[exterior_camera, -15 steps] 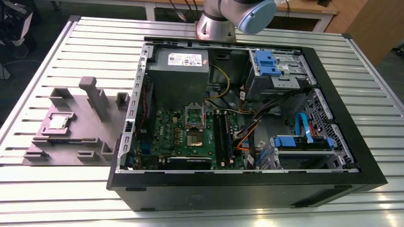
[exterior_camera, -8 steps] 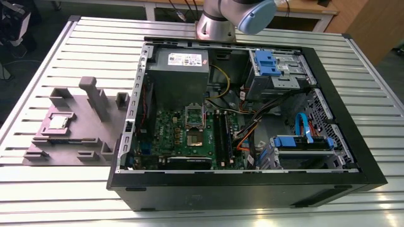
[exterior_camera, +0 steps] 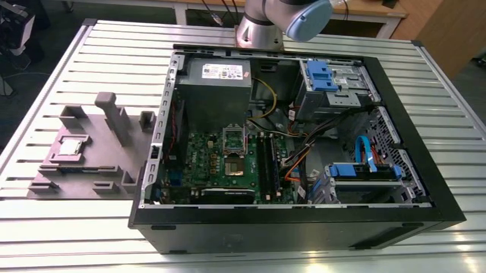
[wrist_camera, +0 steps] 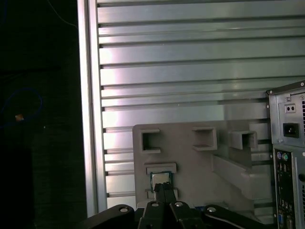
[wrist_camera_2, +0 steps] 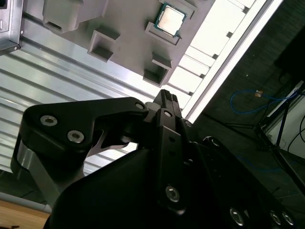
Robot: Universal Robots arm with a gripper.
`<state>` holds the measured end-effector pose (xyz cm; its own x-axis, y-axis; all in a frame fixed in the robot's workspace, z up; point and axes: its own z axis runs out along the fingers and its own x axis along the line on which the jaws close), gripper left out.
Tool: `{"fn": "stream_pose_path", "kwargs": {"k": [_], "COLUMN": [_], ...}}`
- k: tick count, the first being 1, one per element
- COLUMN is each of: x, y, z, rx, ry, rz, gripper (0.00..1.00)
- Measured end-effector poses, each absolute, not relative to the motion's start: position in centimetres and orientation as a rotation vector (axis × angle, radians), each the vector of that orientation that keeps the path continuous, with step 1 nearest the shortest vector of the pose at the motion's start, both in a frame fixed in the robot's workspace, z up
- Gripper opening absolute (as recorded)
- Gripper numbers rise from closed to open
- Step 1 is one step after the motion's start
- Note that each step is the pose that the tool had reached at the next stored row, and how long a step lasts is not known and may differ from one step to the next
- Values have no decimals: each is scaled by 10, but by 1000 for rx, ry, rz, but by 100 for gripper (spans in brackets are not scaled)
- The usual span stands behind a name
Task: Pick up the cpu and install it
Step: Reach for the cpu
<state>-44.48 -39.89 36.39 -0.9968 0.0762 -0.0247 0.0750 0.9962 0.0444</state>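
The cpu (exterior_camera: 70,147) is a small silvery square chip lying in a recess of the grey fixture block (exterior_camera: 91,168) on the slatted table, to the exterior view's left of the open computer case (exterior_camera: 304,227). Both wrist views show the cpu (wrist_camera_2: 171,20) (wrist_camera: 161,179) well below my gripper. My gripper (wrist_camera_2: 165,98) (wrist_camera: 163,189) hangs high above the fixture (wrist_camera: 200,167), shut, with nothing between its fingers. Inside the case lies the green motherboard (exterior_camera: 216,170), with the socket (exterior_camera: 236,165) and its raised metal frame (exterior_camera: 233,138).
The arm's base (exterior_camera: 292,17) stands behind the case. Black memory sticks (exterior_camera: 266,162), a power supply (exterior_camera: 218,85), blue drive bays (exterior_camera: 326,74) and orange and blue cables crowd the case. The fixture has upright posts (exterior_camera: 114,116). The table edge (wrist_camera: 88,119) borders dark floor.
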Motion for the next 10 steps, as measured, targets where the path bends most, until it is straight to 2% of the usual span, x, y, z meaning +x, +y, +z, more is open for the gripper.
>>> {"fn": "stream_pose_path", "kwargs": {"k": [10], "x": [-447], "y": [-399], "z": [364], "rx": [118], "ry": [3112], "rz": [68], "gripper": [10]}}
